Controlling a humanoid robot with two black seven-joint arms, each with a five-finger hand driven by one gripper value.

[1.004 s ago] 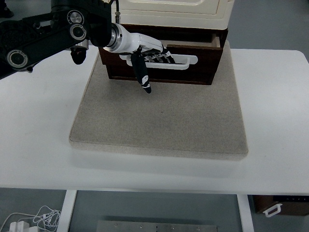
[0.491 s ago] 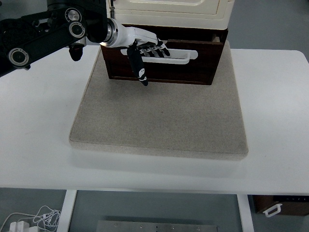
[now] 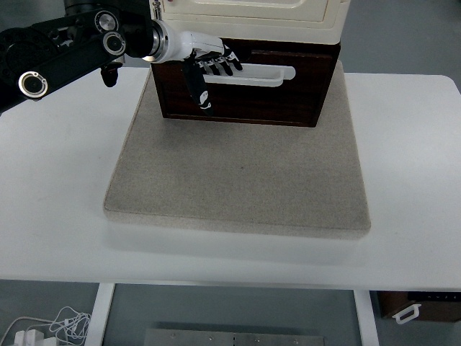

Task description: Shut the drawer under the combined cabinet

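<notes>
**Kid:** Where is the drawer?

**Me:** The drawer [image 3: 245,97] is the dark brown box under the cream cabinet [image 3: 252,14], at the far end of the grey mat [image 3: 238,180]. It looks nearly shut.

**Kid:** What is your hand doing?

**Me:** My left hand [image 3: 205,68] is tilted at the drawer front. My fingers [image 3: 225,65] rest stretched out by the white handle [image 3: 248,74], gripping nothing. My thumb points down.

**Kid:** What could go wrong?

**Me:** I push on the left side only. I think the drawer could twist and jam. A finger could also catch in the handle.
</notes>
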